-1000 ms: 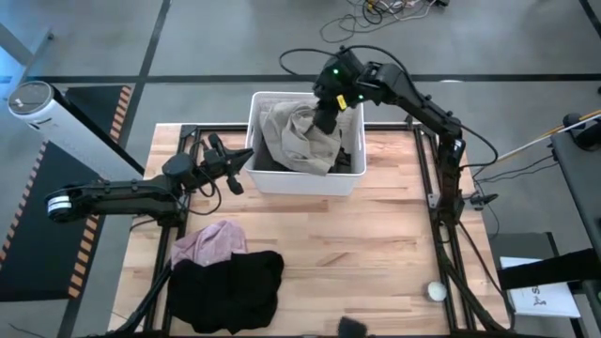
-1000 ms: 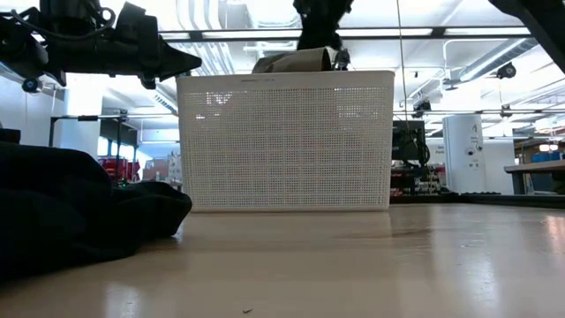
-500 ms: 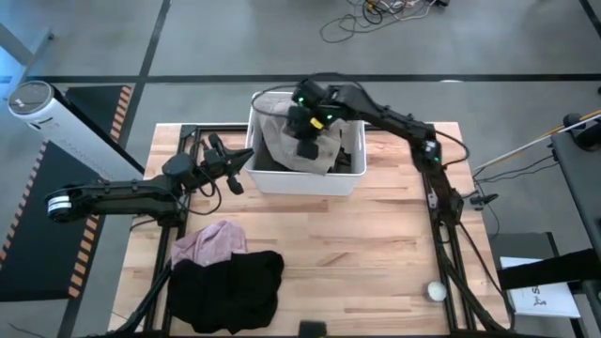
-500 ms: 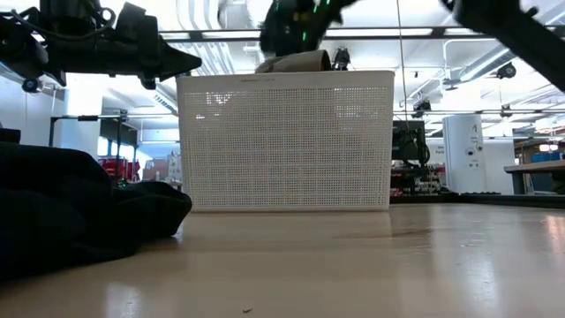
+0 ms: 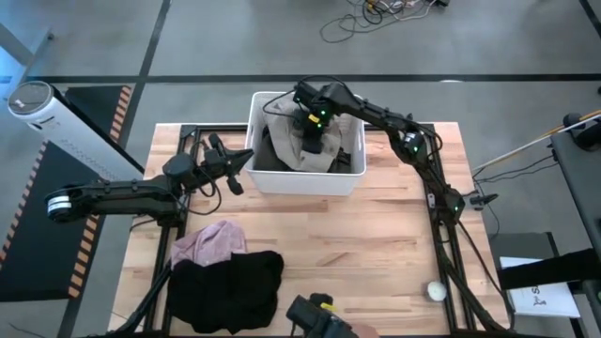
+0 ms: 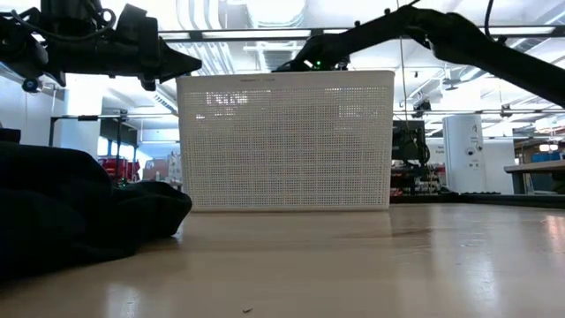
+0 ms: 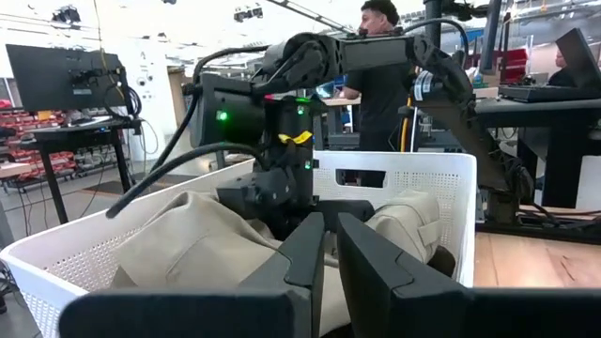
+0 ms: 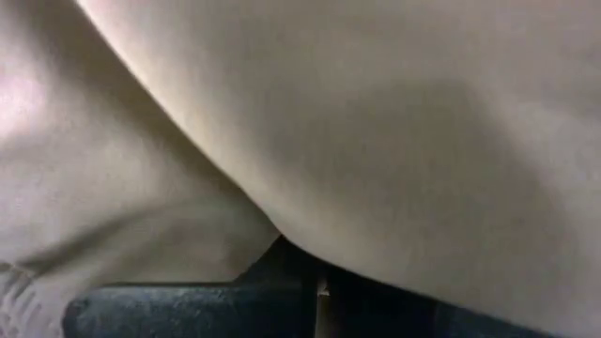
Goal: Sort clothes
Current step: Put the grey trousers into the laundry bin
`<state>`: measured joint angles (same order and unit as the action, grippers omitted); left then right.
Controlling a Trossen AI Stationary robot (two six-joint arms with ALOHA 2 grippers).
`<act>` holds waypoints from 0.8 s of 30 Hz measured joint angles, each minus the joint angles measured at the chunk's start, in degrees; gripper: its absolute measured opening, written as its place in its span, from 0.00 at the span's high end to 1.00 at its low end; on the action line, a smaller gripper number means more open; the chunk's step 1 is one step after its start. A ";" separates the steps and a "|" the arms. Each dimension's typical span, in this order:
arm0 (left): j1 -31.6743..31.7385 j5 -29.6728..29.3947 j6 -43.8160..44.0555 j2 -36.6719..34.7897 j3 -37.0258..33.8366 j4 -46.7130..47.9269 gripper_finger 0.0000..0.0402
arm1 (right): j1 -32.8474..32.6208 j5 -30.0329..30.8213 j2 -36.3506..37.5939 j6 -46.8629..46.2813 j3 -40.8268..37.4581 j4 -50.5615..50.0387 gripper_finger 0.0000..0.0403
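The right gripper is pushed down into the khaki cloth bunched in the white basket, its fingers hidden, while the left gripper waits beside the basket with fingers almost pressed together, and pink and black clothes lie on the tabletop.

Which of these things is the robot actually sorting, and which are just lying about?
Part of the job:
khaki garment in the white basket
pink shirt
black garment
right gripper, down in the basket

Lying about:
small white ball
left gripper, waiting beside the basket
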<state>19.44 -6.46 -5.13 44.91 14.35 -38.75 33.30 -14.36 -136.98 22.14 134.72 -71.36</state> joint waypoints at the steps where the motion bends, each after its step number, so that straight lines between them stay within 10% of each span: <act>1: -0.01 0.00 0.02 0.00 0.00 0.04 0.95 | 0.01 -0.44 -0.39 0.26 0.01 0.16 1.00; 24: -0.01 0.00 0.11 0.00 0.00 0.30 0.95 | -0.81 -0.53 15.39 4.93 -0.11 0.78 1.00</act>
<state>19.44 -6.46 -5.02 44.91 14.35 -38.45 32.49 -14.89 -121.60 27.08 134.61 -70.58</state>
